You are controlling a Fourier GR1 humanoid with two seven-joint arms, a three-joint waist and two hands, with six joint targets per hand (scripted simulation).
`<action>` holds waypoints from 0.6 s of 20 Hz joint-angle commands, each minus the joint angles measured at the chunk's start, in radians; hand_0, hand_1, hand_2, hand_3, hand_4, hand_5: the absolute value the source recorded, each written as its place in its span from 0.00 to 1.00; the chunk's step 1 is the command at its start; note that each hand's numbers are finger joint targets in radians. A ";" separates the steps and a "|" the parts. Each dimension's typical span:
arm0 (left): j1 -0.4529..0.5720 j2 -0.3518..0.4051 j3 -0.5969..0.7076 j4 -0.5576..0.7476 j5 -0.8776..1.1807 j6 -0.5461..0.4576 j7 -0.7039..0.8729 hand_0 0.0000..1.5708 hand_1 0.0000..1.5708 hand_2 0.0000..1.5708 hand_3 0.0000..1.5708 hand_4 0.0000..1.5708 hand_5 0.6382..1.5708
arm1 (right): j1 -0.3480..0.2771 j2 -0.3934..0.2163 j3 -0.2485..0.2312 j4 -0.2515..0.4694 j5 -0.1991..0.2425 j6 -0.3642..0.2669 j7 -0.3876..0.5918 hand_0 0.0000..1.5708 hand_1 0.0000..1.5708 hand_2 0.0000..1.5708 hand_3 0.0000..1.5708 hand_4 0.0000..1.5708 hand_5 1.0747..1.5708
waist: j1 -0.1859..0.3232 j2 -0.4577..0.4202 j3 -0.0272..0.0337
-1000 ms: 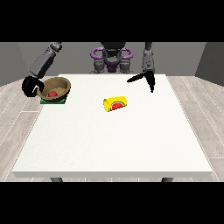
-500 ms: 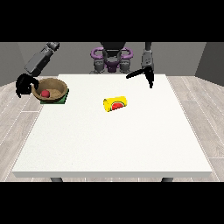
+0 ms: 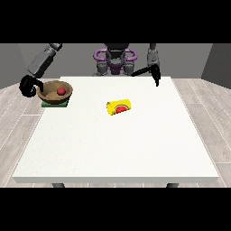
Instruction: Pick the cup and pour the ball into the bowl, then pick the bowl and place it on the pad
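The white counter [image 3: 117, 140] carries two groups of items. A brown bowl [image 3: 55, 92] sits on a green pad [image 3: 55, 103] at the far corner of the counter on the view's left. A red ball [image 3: 61, 91] lies inside the bowl. A yellow cup [image 3: 118, 107] lies on its side near the middle of the counter, with a printed watermelon slice on the side facing the camera.

The hand at the view's left [image 3: 28, 85] is positioned at the outer side of the bowl, just beside its rim. Its fingers [image 3: 26, 80] are curled into a hook shape. Whether they touch the rim cannot be determined from this view. The bowl, the ball and the pad all lie immediately to the inner side of these fingers.

The hand at the view's right [image 3: 152, 72] hangs above the far edge of the counter. Its fingers are extended and hold nothing. The cup lies well apart from these fingers, nearer the camera and toward the view's left.
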 commanded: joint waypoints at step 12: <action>0.027 0.013 -0.004 -0.149 -0.011 -0.005 0.068 0.00 0.00 0.00 0.00 0.00 0.99 | -0.014 -0.135 0.037 0.030 0.085 -0.115 0.027 0.00 0.00 0.26 0.15 0.00 0.83 | -0.007 0.045 0.0004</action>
